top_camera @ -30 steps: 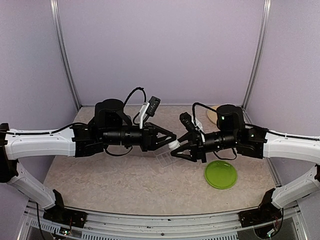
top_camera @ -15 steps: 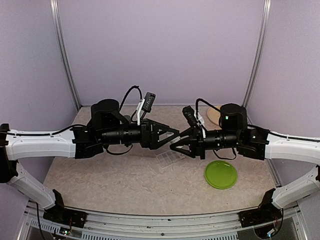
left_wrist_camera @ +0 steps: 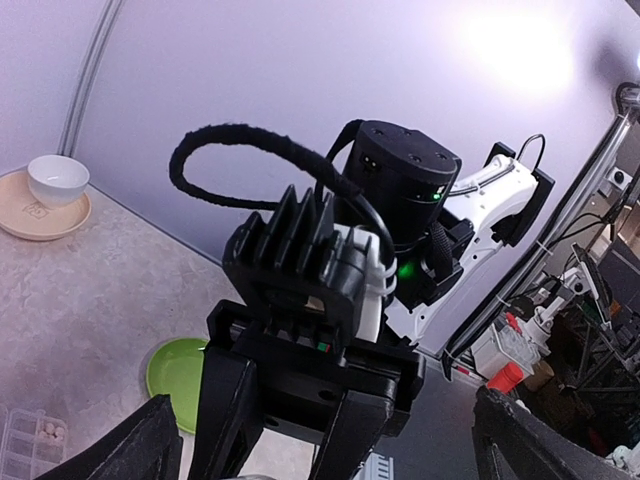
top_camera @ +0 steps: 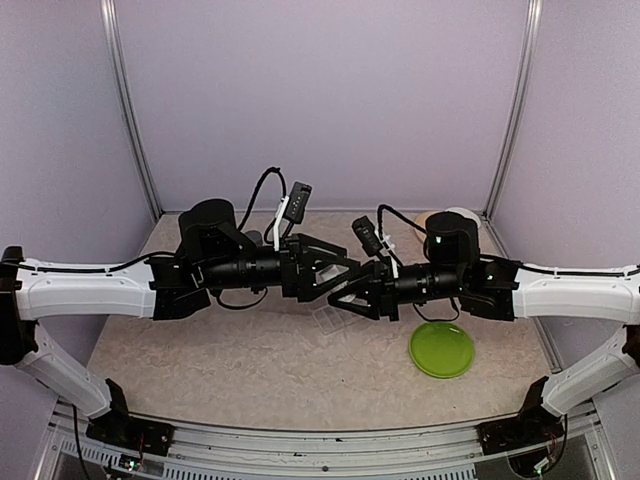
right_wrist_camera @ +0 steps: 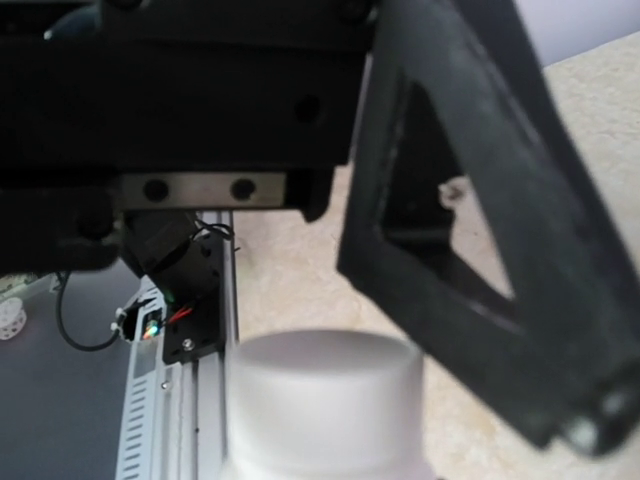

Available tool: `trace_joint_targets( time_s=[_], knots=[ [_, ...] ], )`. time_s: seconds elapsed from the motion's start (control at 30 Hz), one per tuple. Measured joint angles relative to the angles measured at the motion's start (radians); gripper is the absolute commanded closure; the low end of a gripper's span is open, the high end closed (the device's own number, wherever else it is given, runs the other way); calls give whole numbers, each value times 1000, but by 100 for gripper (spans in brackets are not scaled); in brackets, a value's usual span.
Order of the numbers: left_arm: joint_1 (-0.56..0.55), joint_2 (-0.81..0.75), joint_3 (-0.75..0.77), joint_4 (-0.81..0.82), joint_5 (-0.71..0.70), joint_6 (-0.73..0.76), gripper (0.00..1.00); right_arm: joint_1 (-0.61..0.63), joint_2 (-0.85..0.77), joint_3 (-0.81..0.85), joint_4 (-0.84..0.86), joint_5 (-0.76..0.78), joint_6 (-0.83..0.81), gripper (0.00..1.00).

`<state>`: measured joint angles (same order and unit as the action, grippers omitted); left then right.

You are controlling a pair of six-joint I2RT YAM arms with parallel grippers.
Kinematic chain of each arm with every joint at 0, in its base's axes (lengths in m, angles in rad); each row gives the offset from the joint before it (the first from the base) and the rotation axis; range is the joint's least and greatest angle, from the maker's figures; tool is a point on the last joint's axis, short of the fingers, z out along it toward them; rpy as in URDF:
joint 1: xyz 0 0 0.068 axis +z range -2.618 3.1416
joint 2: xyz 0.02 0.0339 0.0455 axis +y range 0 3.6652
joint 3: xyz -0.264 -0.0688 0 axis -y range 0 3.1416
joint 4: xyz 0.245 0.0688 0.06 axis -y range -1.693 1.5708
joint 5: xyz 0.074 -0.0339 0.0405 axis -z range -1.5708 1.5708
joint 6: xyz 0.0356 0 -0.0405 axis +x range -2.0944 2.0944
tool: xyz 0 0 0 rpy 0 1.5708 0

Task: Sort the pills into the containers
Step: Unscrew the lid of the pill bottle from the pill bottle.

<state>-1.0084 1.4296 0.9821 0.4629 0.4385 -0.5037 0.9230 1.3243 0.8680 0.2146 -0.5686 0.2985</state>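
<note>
1. Left gripper [top_camera: 345, 273] hangs wide open, holding nothing.
2. Pill box [top_camera: 327, 320] lies on the table [top_camera: 220, 370] beneath: light, slick plastic, probably skids.
3. Right gripper [left_wrist_camera: 290, 440] clamps a white bottle [right_wrist_camera: 325, 400]: stiff, smooth, best held by its body.

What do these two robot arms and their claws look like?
The left arm and right arm have white shells on the long segments, with black joints and motors. Looped black cables run above each wrist. The left gripper and right gripper are black, with open triangular-frame fingers. A small green light glows on the right arm.
</note>
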Motion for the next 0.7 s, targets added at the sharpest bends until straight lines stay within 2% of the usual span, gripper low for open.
trace_joint_targets(
  time_s=[0.3,0.5,0.7],
  knots=[
    [-1,15,0,2,11,12,2,3,3,0,21,-7,16,94],
    [-1,16,-8,17,18,16,13,3,3,0,16,18,16,94],
    [1,15,-19,17,7,23,17,-4,2,-1,6,29,21,95]
  ],
)
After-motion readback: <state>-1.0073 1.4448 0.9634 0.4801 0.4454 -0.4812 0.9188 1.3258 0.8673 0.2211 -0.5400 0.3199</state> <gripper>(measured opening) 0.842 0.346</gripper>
